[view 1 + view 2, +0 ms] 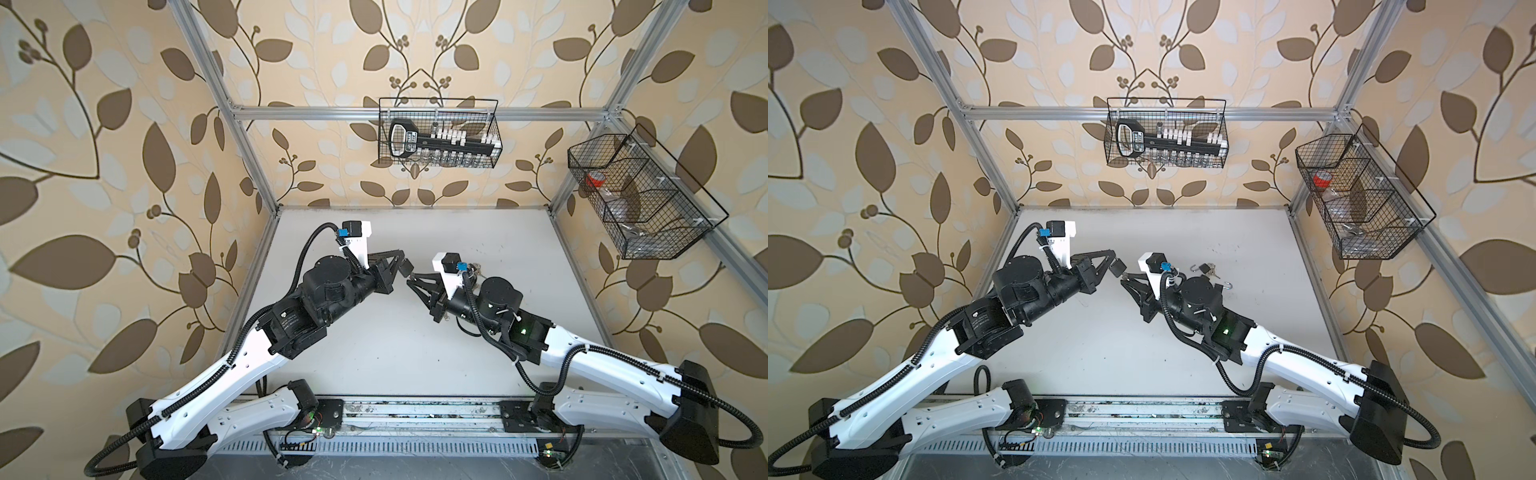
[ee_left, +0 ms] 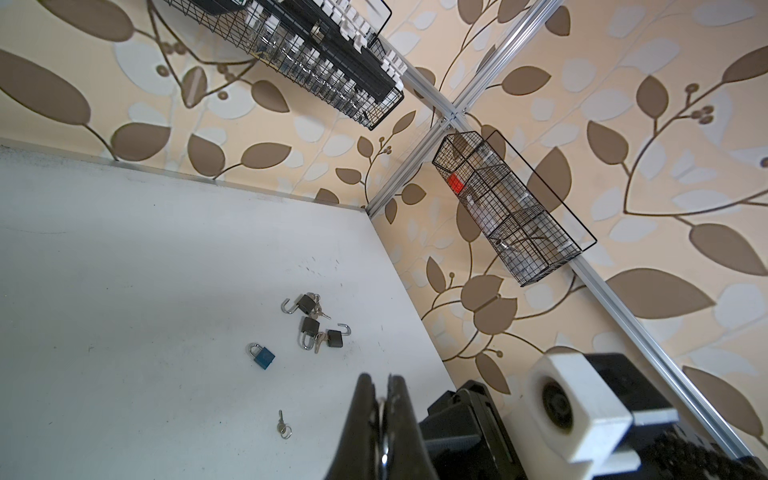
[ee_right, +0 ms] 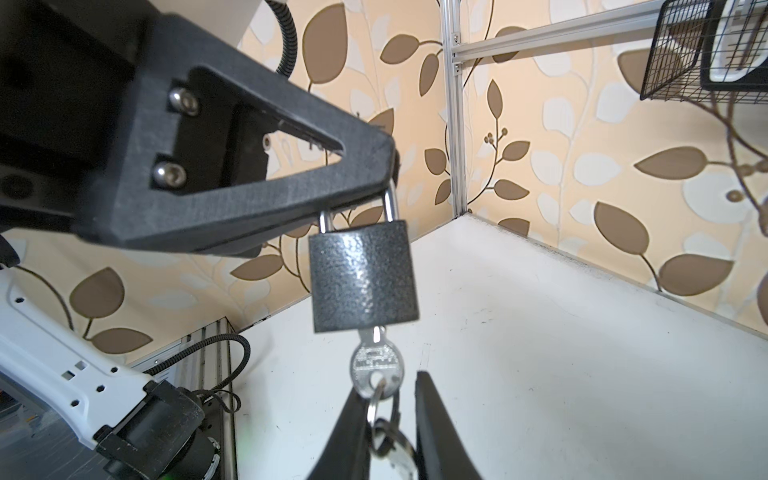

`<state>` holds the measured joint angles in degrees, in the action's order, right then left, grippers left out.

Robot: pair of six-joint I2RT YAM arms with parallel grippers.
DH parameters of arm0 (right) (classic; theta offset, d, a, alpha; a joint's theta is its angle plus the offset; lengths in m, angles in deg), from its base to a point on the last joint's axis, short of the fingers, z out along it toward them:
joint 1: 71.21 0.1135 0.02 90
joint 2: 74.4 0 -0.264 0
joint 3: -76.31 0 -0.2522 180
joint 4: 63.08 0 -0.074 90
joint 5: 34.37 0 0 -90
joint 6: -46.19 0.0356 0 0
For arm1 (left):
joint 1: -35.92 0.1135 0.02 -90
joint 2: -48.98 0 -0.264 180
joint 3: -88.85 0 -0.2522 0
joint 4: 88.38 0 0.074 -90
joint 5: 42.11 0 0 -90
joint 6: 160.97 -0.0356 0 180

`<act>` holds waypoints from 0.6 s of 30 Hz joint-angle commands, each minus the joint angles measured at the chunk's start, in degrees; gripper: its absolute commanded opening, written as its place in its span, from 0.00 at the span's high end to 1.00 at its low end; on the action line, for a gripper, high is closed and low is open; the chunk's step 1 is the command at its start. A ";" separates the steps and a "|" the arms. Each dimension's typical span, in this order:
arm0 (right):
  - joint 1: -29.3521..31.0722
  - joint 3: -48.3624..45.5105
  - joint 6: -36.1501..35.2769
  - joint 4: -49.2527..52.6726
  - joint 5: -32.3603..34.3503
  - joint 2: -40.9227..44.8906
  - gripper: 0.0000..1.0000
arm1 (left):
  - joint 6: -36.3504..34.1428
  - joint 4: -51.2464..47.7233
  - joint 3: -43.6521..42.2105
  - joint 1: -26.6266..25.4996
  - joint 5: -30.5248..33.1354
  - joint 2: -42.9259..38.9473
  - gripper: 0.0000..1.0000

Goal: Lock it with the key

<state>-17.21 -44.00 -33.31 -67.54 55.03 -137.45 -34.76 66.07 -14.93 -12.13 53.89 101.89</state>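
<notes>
Hanging by its silver shackle, the dark grey hammered-metal padlock (image 3: 363,278) is in mid-air above the white table (image 2: 124,291), btwn the two arms near the workspace centre. Its small silver key (image 3: 376,365) is already in the keyway on the body's underside, w/ a split ring & what looks like a spare key dangling below. The left claw (image 2: 381,386) is pressed together on the shackle and carries the padlock. The right claw (image 3: 390,384) sits under the key w/ jaws apart, straddling the ring & the lower edge of the key head. One finger is at or almost at the metal, the other has a clear gap, so no firm pinch is visible yet. Progress, as I read it: pickup done, key insertion done, and both shackle legs look seated in the body, tho the left claw hides the top. Left to do: pinch the key head, turn it to lock, prob. pull it out; can't tell how the cylinder sits now. Further out on the table, just beyond the right arm's wrist: a blue padlock (image 2: 262,356), three more dark padlocks (image 2: 309,328) w/ keys, and a lone key on a ring (image 2: 282,422). Two black wire baskets (image 1: 438,133) hang on the frame.
</notes>
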 commanded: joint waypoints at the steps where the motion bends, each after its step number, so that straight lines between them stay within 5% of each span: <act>1: 0.14 1.72 0.48 -0.59 -0.14 0.46 0.82 | 0.72 3.62 -0.43 -0.27 0.02 -1.31 1.00; 12: -0.14 -1.58 1.92 1.34 -0.44 0.75 1.00 | 2.88 3.79 -0.80 -0.22 0.32 -2.72 1.00; 18: -0.40 -7.01 3.59 1.00 -0.50 1.91 1.00 | 3.82 5.31 -2.08 -0.22 0.59 -4.36 1.00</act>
<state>-17.24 -47.93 -31.18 -68.46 53.65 -136.22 -32.27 66.39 -17.64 -12.13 53.92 100.25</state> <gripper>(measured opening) 0.077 0.054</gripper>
